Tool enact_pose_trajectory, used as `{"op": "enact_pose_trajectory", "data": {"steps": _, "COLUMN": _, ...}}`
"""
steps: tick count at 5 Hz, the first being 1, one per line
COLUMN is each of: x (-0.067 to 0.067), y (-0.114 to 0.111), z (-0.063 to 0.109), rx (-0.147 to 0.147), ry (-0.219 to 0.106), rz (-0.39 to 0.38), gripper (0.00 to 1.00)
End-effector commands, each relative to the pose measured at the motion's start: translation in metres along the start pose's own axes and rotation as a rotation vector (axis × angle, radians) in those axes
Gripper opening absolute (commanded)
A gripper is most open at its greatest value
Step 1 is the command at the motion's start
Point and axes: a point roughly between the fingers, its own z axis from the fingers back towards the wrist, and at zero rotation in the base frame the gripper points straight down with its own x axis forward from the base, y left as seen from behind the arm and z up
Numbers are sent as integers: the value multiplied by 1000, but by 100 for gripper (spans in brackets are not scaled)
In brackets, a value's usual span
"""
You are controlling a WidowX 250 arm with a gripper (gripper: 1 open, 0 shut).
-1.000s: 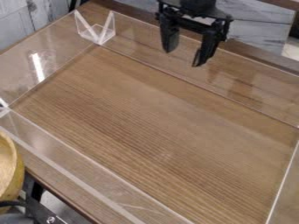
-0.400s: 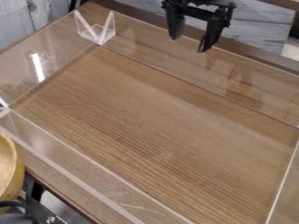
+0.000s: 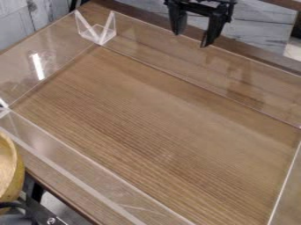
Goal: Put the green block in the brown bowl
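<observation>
My gripper [image 3: 194, 32] hangs at the top of the view over the far side of the wooden table, pointing down, its two dark fingers apart with nothing between them. A part of the brown bowl [image 3: 9, 167], light tan wood with a thick curved rim, shows at the lower left edge, outside the clear wall. The green block is not in view.
A wooden tabletop [image 3: 153, 123] is fenced by low clear plastic walls [image 3: 70, 180]. A small clear angled piece [image 3: 94, 28] stands at the far left corner. A white wall and dark items lie beyond the far edge.
The gripper has moved up the picture, toward the far edge of the table, and stayed open.
</observation>
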Motion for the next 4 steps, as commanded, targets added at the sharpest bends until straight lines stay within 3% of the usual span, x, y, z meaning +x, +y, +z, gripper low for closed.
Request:
{"op": "enact_pose_trajectory", "data": {"steps": 1, "x": 11, "y": 8, "z": 24, "rx": 11, "ry": -107, "rz": 2, "gripper": 100}}
{"op": "enact_pose_trajectory", "data": {"steps": 4, "x": 5, "y": 17, "z": 27, "rx": 18, "ry": -187, "rz": 20, "gripper": 100}}
